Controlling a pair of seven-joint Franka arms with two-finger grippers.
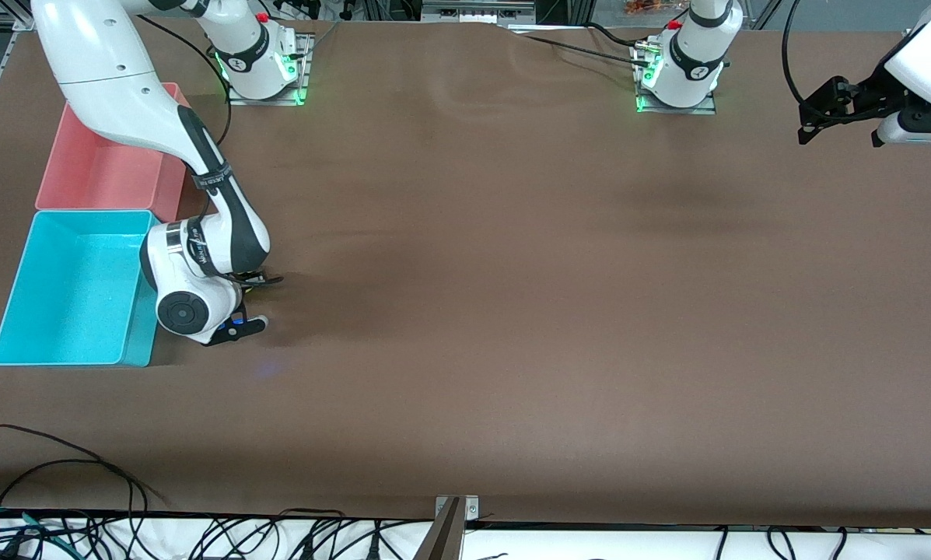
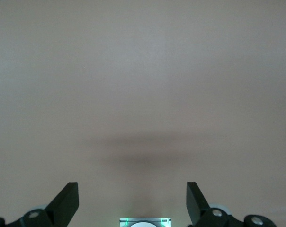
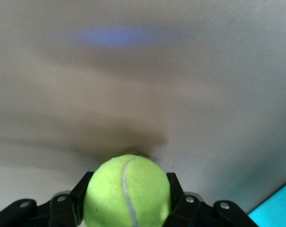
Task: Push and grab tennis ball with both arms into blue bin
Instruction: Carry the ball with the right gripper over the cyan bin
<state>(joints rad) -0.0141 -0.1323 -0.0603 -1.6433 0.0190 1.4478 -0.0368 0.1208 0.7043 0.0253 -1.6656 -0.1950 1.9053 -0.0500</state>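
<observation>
The blue bin [image 1: 76,288], a smooth-walled cyan plastic rectangle with a thin rim, sits at the right arm's end of the table, and nothing lies in it. Touching it, farther from the front camera, is a pink bin [image 1: 111,167] of like shape; its visible floor is bare, though the right arm covers part of it, so I cannot vouch for the hidden part.

The right gripper [image 1: 251,303] is low over the brown table [image 1: 512,311], just beside the blue bin's wall. Its black fingers [image 3: 175,189] are closed narrowly against both sides of the tennis ball [image 3: 128,191], a fuzzy yellow-green sphere with a pale curved seam. The ball cannot be seen in the front view, where the wrist hides it.

The left gripper [image 2: 132,202] waits in the air over the left arm's end of the table, its dark wedge-shaped fingers spread wide, holding nothing above the matte surface.
</observation>
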